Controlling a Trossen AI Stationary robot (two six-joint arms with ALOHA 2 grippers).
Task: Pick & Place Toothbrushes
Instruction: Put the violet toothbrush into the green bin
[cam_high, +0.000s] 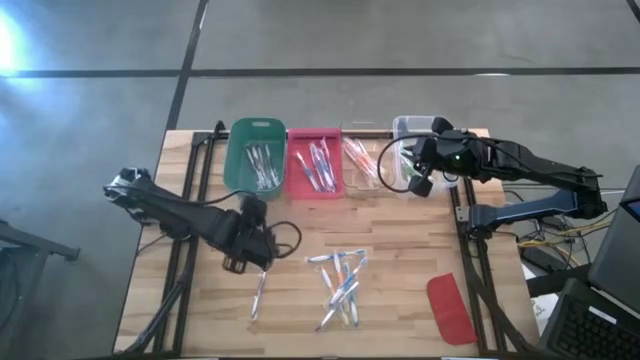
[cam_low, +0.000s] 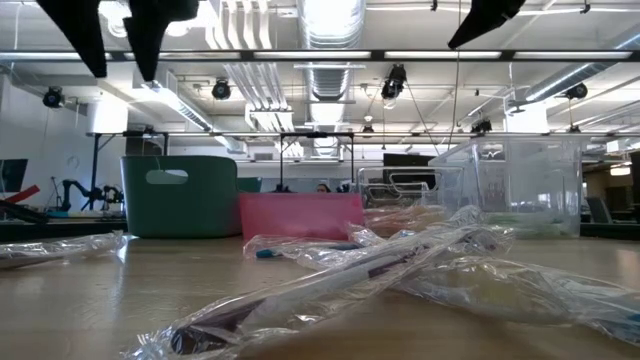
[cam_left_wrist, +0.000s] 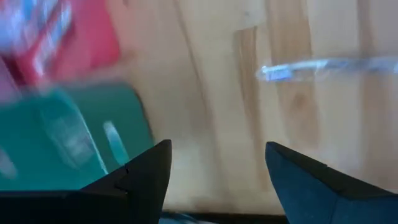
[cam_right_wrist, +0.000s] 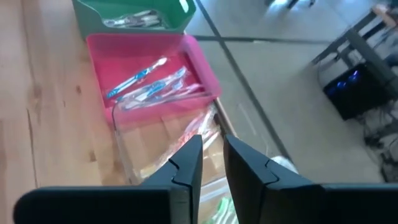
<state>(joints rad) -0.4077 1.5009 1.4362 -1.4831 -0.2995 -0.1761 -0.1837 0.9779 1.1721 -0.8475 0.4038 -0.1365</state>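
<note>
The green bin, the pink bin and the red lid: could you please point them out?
green bin (cam_high: 238, 172), high view, left wall.
pink bin (cam_high: 297, 182), high view, left rim.
red lid (cam_high: 450, 309), high view, middle.

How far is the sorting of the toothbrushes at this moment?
Done: wrapped toothbrushes already lie in the green bin, the pink bin and the clear bin. In hand: nothing that shows. The right end effector hangs near the clear bins, fingers narrow; the left end effector is open above the table. Left: a loose pile and a single toothbrush.
</note>
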